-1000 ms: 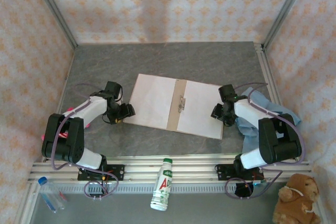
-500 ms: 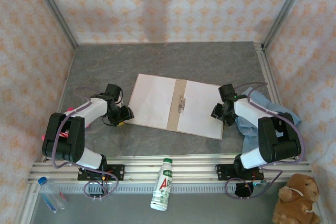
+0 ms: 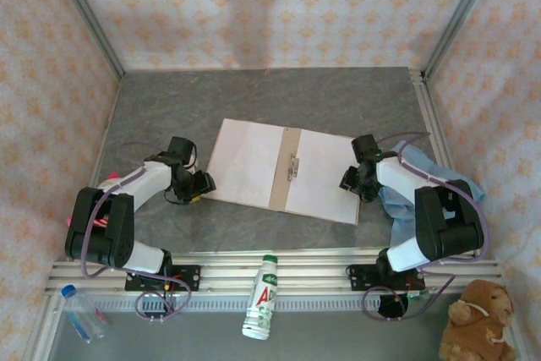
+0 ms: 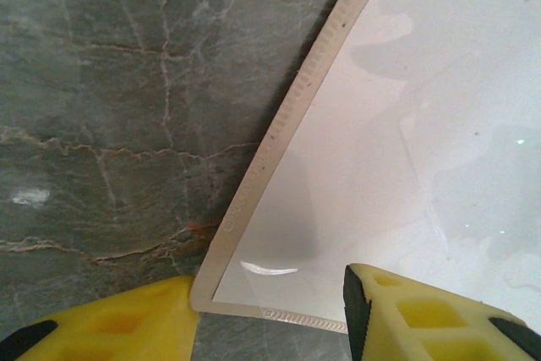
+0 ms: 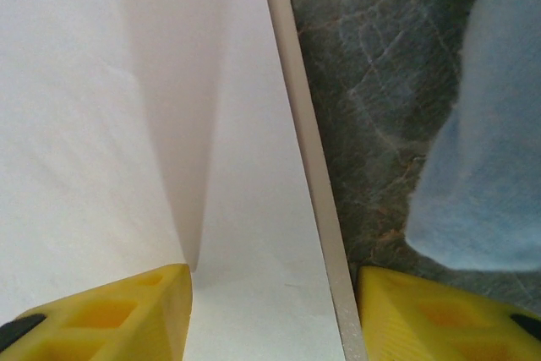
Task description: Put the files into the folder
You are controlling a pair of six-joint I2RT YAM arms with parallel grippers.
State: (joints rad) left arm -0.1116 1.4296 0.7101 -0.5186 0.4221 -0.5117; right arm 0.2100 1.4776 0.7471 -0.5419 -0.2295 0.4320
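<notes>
The open white folder with a tan spine lies at the middle of the grey marbled tabletop [image 3: 254,99]. The left gripper [image 4: 270,310] straddles its near-left corner, the right gripper [image 5: 275,310] its right edge; both jaws stand apart, pinching nothing. Closing a cover could drag the folder if a finger catches the other cover too.

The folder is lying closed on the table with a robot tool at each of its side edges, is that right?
Not quite: the folder lies open, pale insides up, as the top view shows. The left tool and right tool are indeed at its side edges.
</notes>
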